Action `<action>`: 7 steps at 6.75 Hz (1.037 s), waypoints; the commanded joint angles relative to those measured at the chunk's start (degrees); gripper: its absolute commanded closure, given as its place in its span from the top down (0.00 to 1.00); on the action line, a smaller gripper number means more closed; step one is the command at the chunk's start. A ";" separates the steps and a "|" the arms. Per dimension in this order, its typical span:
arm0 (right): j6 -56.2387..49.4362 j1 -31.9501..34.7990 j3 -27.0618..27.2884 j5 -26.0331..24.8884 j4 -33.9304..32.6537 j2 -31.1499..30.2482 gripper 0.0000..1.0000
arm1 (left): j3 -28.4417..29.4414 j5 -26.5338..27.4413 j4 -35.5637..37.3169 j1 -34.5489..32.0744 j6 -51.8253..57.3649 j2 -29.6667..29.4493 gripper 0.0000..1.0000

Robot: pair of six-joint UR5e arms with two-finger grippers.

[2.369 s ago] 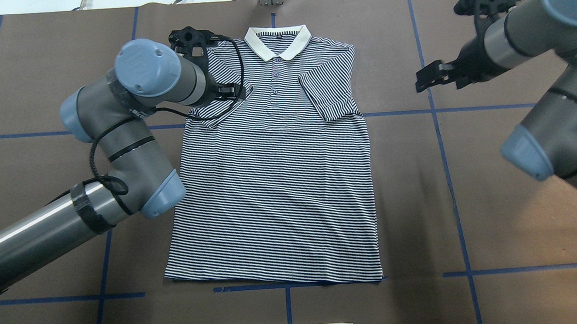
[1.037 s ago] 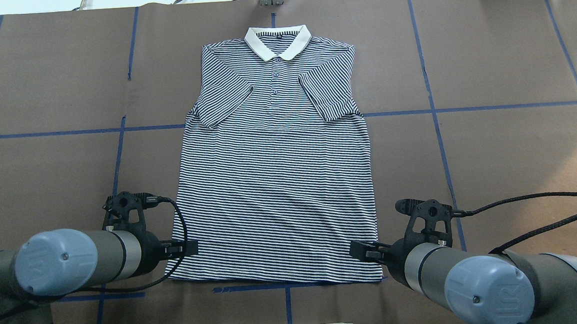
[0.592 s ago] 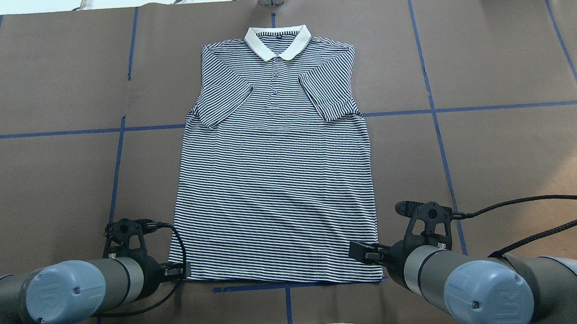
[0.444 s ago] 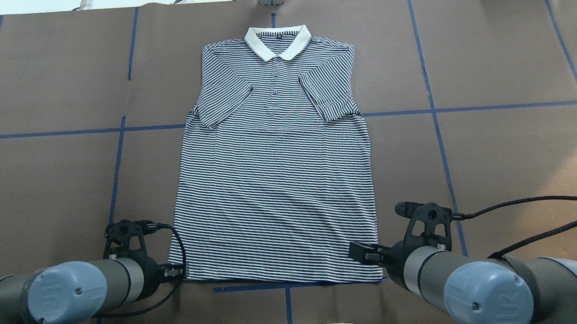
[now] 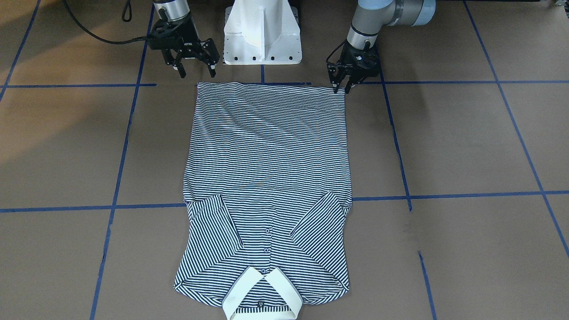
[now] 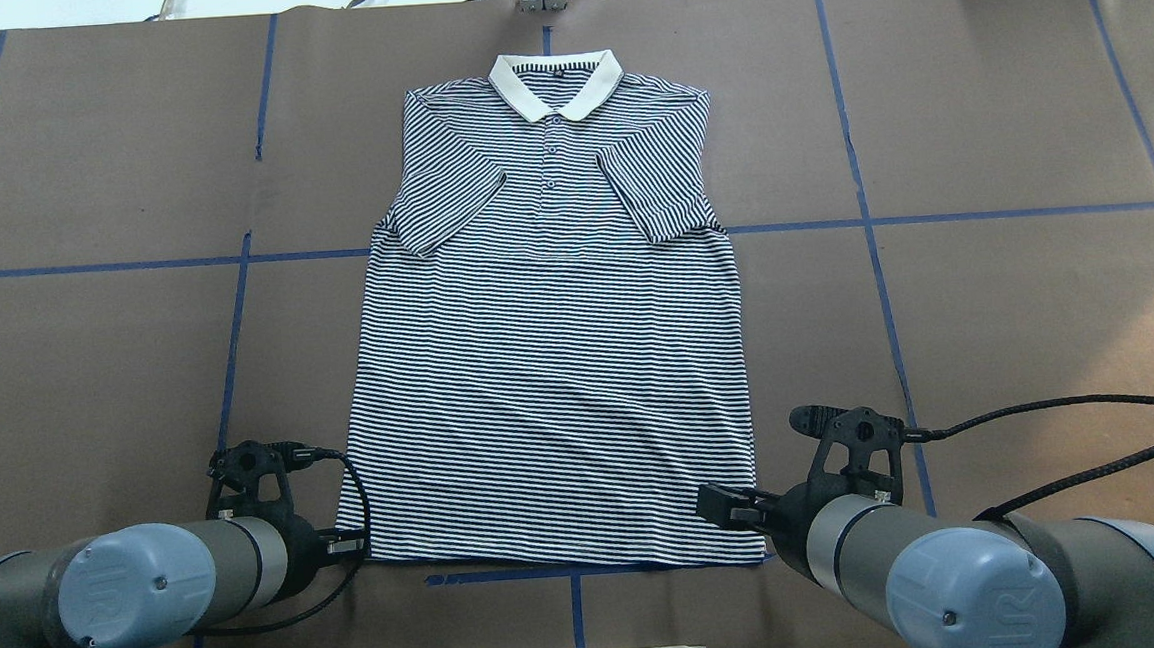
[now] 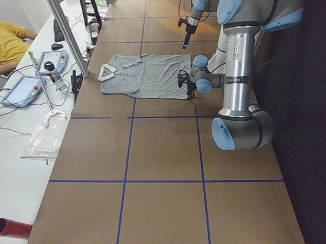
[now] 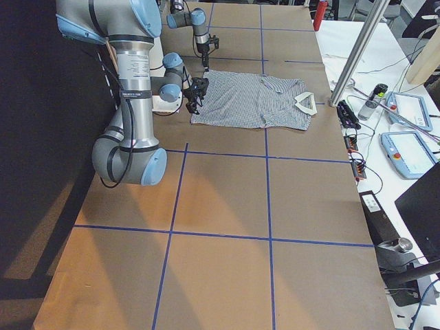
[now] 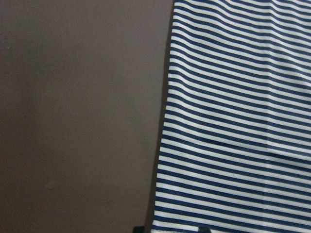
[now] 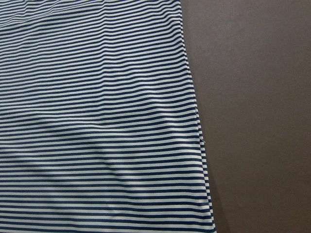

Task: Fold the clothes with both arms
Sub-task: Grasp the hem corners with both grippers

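Across the table, front view: shirt (image 5: 266,178) lies flat, collar (image 5: 262,298) away from the robot — right gripper (image 5: 195,66) spread wide above one hem corner, left gripper (image 5: 342,84) narrower, tips at the other; grasp unclear. Overhead: both wrists flank the hem (image 6: 561,560).

Striped shirt (image 10: 97,121) flat over the left, bare brown table (image 10: 257,111) alongside its right edge.

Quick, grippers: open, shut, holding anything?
Left gripper: fingers close together at the shirt's hem corner; grip cannot be told.
Right gripper: open, empty, just off the other hem corner.
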 commanded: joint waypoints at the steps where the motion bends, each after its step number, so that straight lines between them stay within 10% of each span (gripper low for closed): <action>1: 0.03 -0.05 -0.01 -0.04 0.09 0.00 0.98 | 0.71 0.02 0.17 0.23 0.09 -0.08 0.00; 3: 0.12 -0.14 -0.10 -0.04 0.00 -0.09 0.98 | 0.62 0.02 0.26 0.23 0.35 -0.08 0.00; 6: 8.10 -3.74 -4.03 -3.46 -0.70 0.17 0.51 | 0.19 -0.06 0.44 0.23 0.35 -0.61 0.00; 7: 8.20 -4.00 -5.01 -3.46 -0.70 0.26 0.52 | 0.10 -0.07 0.44 0.23 0.35 -0.70 0.00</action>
